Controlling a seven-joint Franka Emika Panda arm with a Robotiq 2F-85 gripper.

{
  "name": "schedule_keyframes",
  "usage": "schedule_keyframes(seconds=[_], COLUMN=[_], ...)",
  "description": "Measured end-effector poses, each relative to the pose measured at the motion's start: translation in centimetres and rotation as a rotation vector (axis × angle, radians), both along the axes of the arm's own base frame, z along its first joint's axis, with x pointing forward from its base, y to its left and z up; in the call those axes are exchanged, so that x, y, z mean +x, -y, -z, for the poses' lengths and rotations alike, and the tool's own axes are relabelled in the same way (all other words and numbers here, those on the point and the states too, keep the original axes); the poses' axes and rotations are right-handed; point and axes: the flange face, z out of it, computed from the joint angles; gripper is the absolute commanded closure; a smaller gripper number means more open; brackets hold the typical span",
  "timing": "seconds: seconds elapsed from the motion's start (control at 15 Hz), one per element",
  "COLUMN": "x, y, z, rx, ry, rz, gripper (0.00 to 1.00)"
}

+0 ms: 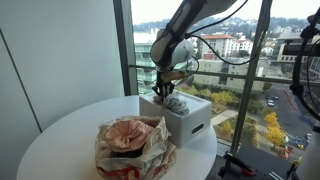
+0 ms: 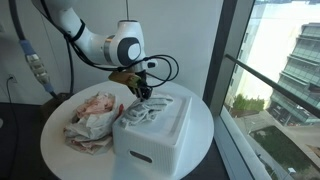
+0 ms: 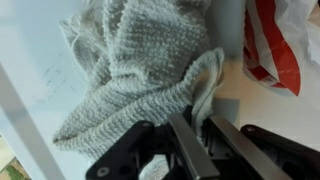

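- Where the arm comes down over the white box (image 1: 188, 128), the end effector (image 3: 200, 125) stands at the box's top, its fingers (image 3: 183, 140) drawn close together.
- Wrist view: a fold of the gray knitted cloth (image 3: 140, 70) runs between the fingers, and the end effector is closed on that fold.
- Both exterior views show the cloth bunched on top of the box.
- The box stands on the round white table (image 2: 60, 150), on the side toward the window (image 1: 240, 60).
- A crumpled red-and-white bag (image 2: 92, 122) lies on the table just beside the box, apart from the end effector.
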Motion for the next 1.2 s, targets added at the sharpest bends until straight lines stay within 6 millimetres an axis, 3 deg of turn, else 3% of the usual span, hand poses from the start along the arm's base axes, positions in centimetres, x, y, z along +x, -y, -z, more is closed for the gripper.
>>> schedule_keyframes(seconds=[0.2, 0.4, 0.8, 1.0, 1.2], x=[-0.9, -3.1, -10.0, -14.2, -16.7], y=[-2.6, -6.3, -16.8, -22.6, -26.1], z=[-4.6, -10.1, -18.9, -22.1, -22.4], rx=[-0.079, -0.142, -0.22, -0.266, -0.288], ry=[0.078, 0.175, 0.311, 0.363, 0.359], rz=[-0.039, -0.114, -0.321, -0.41, -0.443], gripper=[0.9, 0.89, 0.89, 0.91, 0.92])
